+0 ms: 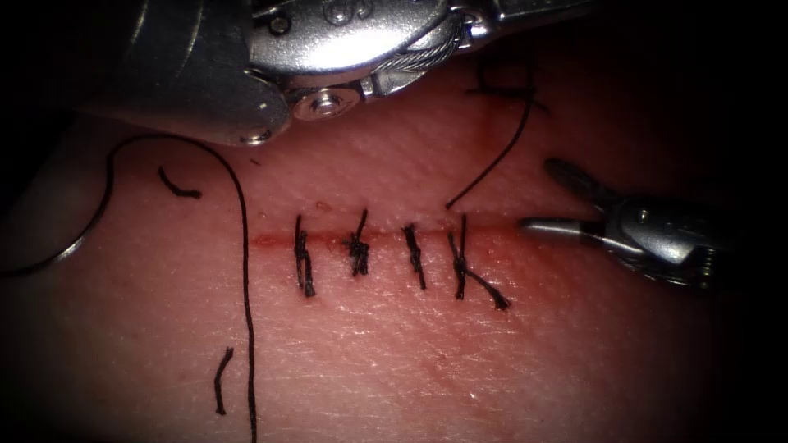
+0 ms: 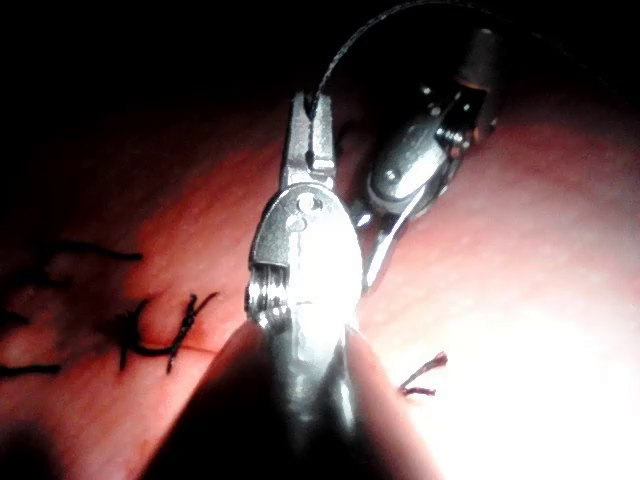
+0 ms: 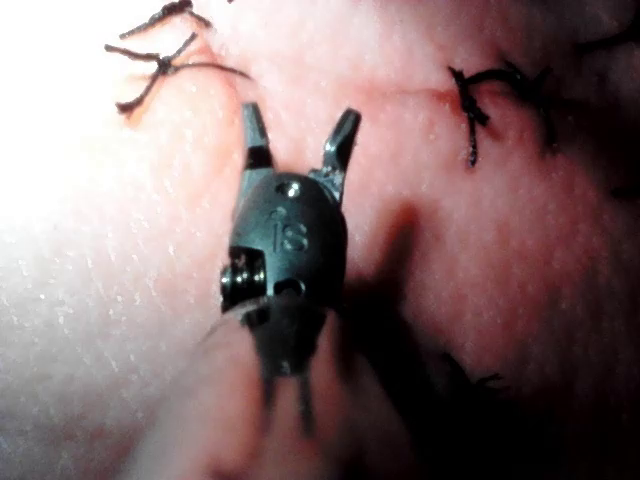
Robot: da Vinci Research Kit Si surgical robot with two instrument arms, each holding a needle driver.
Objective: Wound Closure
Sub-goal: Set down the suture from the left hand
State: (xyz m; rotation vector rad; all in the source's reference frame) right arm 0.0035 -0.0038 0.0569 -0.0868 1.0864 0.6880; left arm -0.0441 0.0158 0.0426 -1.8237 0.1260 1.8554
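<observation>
Thread (image 2: pixel 350 50) is gripped by the left end effector (image 2: pixel 312 125) above the cut (image 1: pixel 271 241); nothing is held by the spread right end effector (image 1: pixel 546 197) at the cut's right end.

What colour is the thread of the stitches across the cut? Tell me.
Black. The thread of the stitches stands out dark against the pink tissue, best in the endoscope view.

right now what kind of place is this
Probably a bench for suturing practice, not a theatre: bare tissue bears a cut closed by four stitches. The right gripper is open and empty. The left gripper holds thread.
</observation>
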